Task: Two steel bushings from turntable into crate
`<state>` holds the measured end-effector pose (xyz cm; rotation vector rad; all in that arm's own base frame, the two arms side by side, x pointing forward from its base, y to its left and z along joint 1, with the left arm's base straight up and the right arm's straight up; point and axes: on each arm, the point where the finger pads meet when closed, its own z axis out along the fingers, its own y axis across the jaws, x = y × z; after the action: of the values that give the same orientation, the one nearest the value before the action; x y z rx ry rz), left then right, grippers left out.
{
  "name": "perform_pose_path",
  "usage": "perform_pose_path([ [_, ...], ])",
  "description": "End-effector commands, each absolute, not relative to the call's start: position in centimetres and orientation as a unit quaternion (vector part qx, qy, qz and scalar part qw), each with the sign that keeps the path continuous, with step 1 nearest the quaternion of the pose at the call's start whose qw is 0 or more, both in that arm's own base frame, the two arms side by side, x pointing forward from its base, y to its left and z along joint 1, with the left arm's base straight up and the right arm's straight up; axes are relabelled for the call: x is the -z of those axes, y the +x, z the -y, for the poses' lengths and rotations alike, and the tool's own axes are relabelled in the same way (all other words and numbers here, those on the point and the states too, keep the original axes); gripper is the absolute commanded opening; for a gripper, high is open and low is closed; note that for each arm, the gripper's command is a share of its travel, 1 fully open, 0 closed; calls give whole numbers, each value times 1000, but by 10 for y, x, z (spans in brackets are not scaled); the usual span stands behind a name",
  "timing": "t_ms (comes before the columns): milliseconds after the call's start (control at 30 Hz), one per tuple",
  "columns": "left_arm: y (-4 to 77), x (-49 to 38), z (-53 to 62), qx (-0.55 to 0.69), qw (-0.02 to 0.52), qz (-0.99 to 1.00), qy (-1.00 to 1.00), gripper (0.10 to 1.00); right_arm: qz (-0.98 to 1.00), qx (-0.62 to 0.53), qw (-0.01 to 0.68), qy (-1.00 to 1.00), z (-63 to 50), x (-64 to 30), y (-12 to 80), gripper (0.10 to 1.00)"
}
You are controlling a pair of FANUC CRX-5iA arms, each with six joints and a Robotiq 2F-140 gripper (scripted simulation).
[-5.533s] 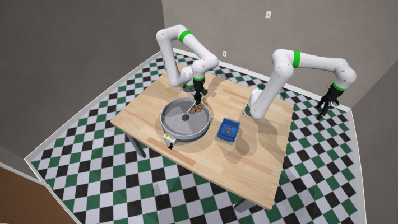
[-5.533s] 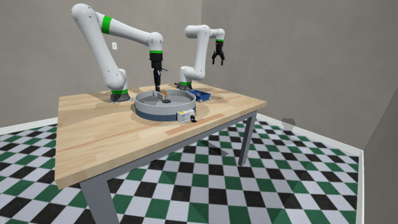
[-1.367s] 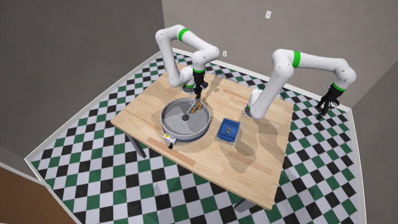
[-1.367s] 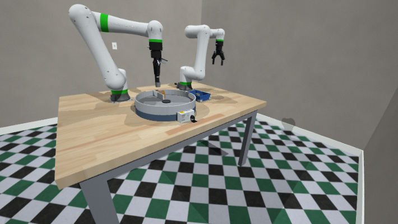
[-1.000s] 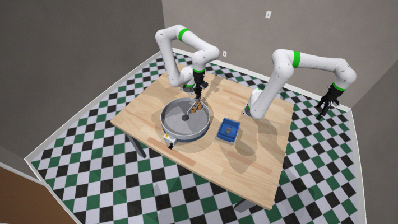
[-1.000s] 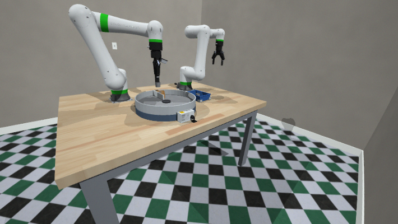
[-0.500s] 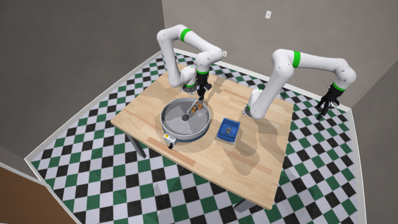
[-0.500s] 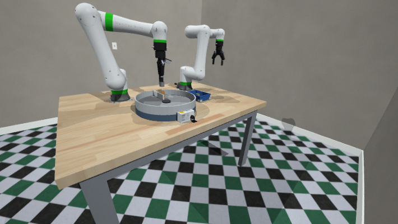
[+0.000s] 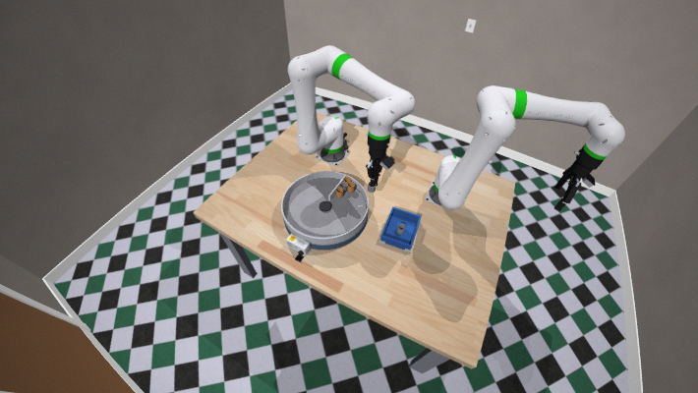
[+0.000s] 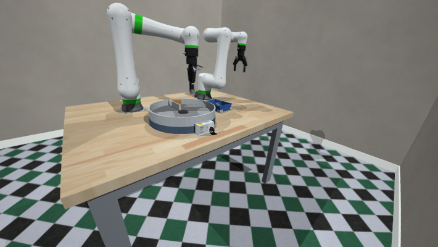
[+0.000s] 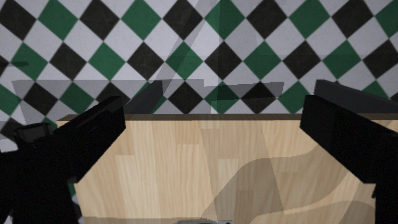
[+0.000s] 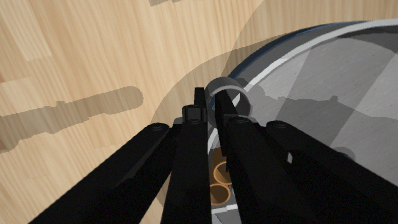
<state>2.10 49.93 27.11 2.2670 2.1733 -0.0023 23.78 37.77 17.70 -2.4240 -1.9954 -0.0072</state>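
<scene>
One grey steel bushing [image 9: 401, 228] [image 10: 218, 104] sits in the blue plastic crate [image 9: 417, 228] [image 10: 226, 108], at five o'clock from me in the top view; my narrowed end effector [image 9: 375, 183] [image 10: 192, 88] [image 12: 211, 97] seemingly pinches the second steel bushing [image 9: 372, 188] [image 10: 192, 91] [image 12: 220, 83], undelivered.

The turntable's raised rim [image 9: 290, 228] [image 10: 182, 118] and divider [image 9: 336, 187] [image 10: 174, 104] block low sideways passage; above, the turntable's near half lies open.

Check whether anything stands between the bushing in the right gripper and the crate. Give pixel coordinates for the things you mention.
Nothing visible stands between the steel bushing [image 9: 372, 188] [image 10: 192, 92] [image 12: 222, 82] and the crate [image 9: 394, 241] [image 10: 226, 108], except the crate's own wall. The turntable [image 9: 315, 235] [image 10: 173, 119] [image 12: 285, 75] lies to one side.
</scene>
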Motion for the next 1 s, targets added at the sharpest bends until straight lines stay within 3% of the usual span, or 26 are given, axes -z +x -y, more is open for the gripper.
perform_pose_path([
  [0,21,-272,-500,0,0,-692,722,1000,635,1,0,-772,-420,-178,244,99],
  [533,21,-272,-500,0,0,-692,722,1000,635,1,0,-772,-546,-178,256,99],
  [967,21,-272,-500,0,0,-692,722,1000,635,1,0,-772,-572,-178,259,99],
])
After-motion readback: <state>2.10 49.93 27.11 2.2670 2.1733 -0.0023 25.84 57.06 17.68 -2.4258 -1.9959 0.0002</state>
